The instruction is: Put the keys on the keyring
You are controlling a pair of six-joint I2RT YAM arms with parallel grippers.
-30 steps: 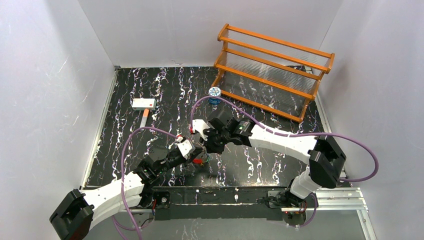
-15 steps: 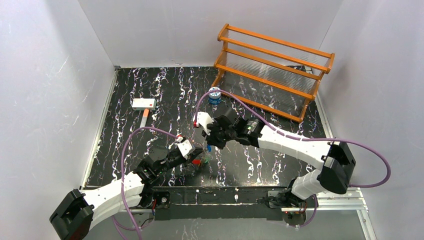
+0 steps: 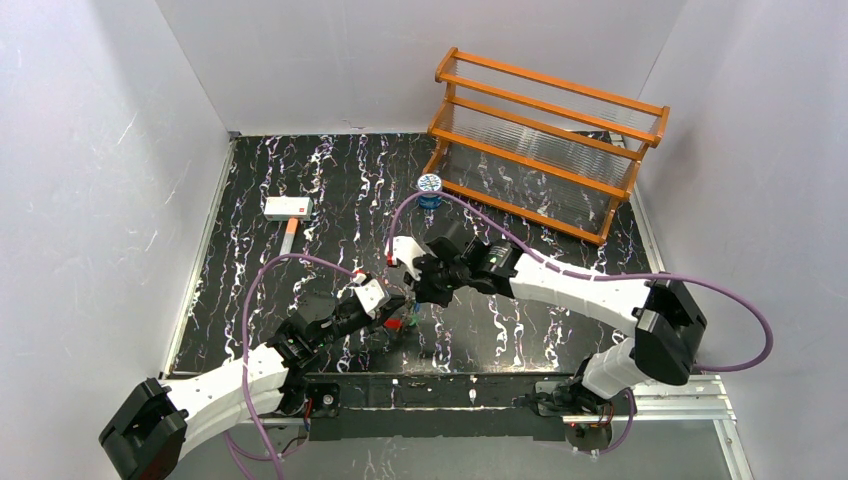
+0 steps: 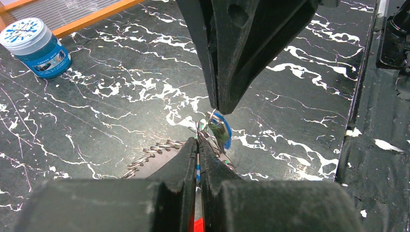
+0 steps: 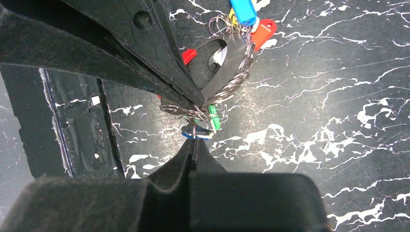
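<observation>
Keyring sits clamped in left end effector (right end effector pinches blue key).

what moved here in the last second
The right arm swung its elbow outward to the right, then eased partly back; its wrist barely shifted. Nothing was taken or released: the right gripper stays shut on the blue key, the left gripper on the keyring. Left arm, tin and rack unmoved.
</observation>
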